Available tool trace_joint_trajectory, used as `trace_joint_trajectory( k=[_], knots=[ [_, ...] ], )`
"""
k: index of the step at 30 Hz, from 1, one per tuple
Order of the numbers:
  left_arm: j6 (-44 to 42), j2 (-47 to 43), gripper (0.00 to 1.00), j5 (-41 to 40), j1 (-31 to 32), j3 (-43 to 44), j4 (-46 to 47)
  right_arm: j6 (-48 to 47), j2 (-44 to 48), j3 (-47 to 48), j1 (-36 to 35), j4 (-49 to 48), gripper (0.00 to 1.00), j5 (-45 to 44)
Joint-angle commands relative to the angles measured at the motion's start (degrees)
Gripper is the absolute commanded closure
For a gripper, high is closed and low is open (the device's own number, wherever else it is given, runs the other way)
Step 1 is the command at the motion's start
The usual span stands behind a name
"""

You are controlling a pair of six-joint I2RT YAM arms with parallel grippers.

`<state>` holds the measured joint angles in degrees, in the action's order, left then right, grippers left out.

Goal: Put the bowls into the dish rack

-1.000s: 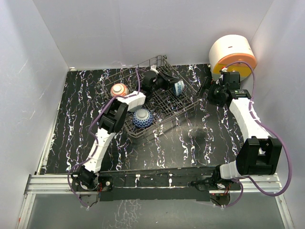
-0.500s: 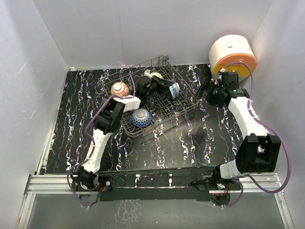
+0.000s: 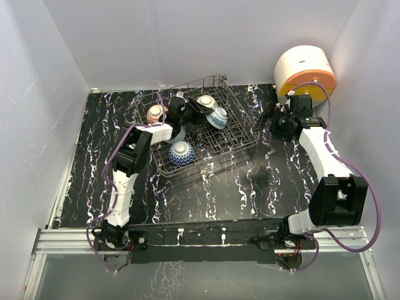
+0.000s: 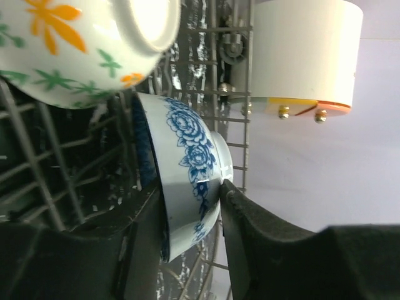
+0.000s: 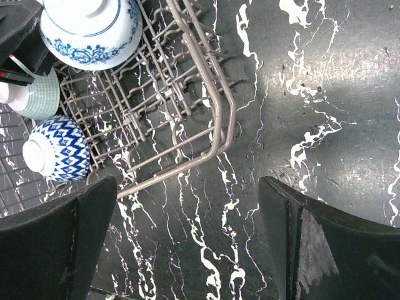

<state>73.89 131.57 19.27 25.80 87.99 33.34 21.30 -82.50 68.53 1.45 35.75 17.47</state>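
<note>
Left gripper (image 4: pixel 190 203) letting go of blue-flowered bowl (image 4: pixel 187 169). Bowl stands on edge among tines in far right part of dish rack (image 3: pixel 228 134), just beside orange-flowered bowl (image 4: pixel 75 50). Blue diamond-patterned bowl (image 5: pixel 56 150) at rack's near side, foot showing. Grey-green bowl (image 5: pixel 39 94) next to it. Orange-red bowl (image 3: pixel 155 113) at rack's far left. Right gripper (image 5: pixel 184 182) spread wide, holding nothing, over table (image 5: pixel 325 94) right of rack.

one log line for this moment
left jaws: opening, releasing blue-flower bowl, in rack | right jaws: open, empty, beside rack
</note>
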Motion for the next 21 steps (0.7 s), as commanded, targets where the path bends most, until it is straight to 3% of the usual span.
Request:
trace_joint_trajectory(
  k=[1, 13, 21],
  knots=[
    [-5.1, -4.0, 0.61, -0.3, -0.5, -1.2, -5.7, -0.5, 0.7, -0.5, 0.0, -2.8, 0.01, 0.5],
    [-13.2, -7.1, 0.43, -1.1, -0.6, 2.3, -20.0, -0.2, 0.4, -0.3, 0.0, -3.0, 0.01, 0.7],
    [-15.6, -9.5, 0.18, -3.3, -0.6, 4.5, -31.4, 0.0, 0.9, -1.0, 0.0, -3.6, 0.01, 1.0]
  ],
)
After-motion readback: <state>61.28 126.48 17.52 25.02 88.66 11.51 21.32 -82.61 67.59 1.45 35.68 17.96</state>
